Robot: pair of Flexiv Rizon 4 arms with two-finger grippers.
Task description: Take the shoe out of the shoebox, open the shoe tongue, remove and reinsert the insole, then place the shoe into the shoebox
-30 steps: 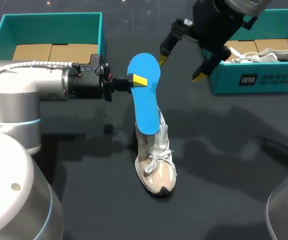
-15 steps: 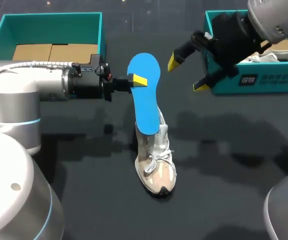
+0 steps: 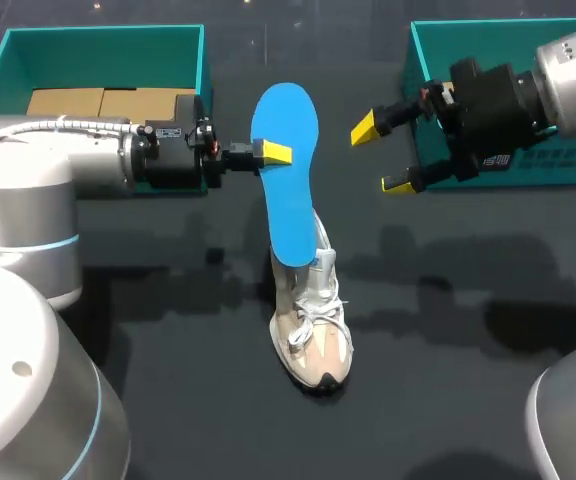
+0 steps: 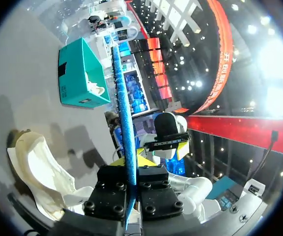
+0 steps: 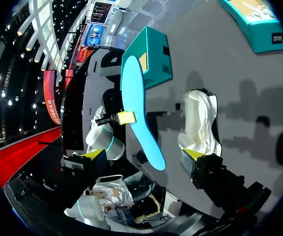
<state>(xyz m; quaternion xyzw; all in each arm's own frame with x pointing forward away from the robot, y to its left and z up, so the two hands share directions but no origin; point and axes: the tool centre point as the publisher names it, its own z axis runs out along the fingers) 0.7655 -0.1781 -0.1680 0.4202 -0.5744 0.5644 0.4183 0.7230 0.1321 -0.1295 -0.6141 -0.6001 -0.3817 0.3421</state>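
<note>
Head view, centre of frame: the shoe (image 3: 313,330) sits on the dark table (image 3: 448,330), out of any box, toe toward the bottom edge, opening toward the top.

The blue insole (image 3: 288,180) hangs above it. Its long axis runs from upper centre down toward the shoe's opening, and its lower end is in the air above the collar. That end is neither inside the shoe nor resting at the collar.

The left gripper (image 3: 268,153) comes in from the left and is clamped on the insole's upper part. In the left wrist view the insole (image 4: 123,98) shows edge-on, rising straight out from between the fingers, with the shoe (image 4: 38,172) off to one side of it.

The right gripper (image 3: 381,156), upper right, has its fingers spread wide and holds nothing. It sits level with the insole's upper half, on its right and clearly apart from it. In its own wrist view the insole's face (image 5: 139,108) lies ahead of the open fingers, and the shoe (image 5: 200,123) is beside it.

A teal shoebox (image 3: 418,50) sits behind the right arm, with a second teal box (image 3: 98,40) at upper left.

Judgement: whether the insole is going in or coming out cannot be read from this. Either way the move runs along the insole's long axis, in line with the shoe. The left arm has the insole; the free right arm is the one available to steady the shoe.
</note>
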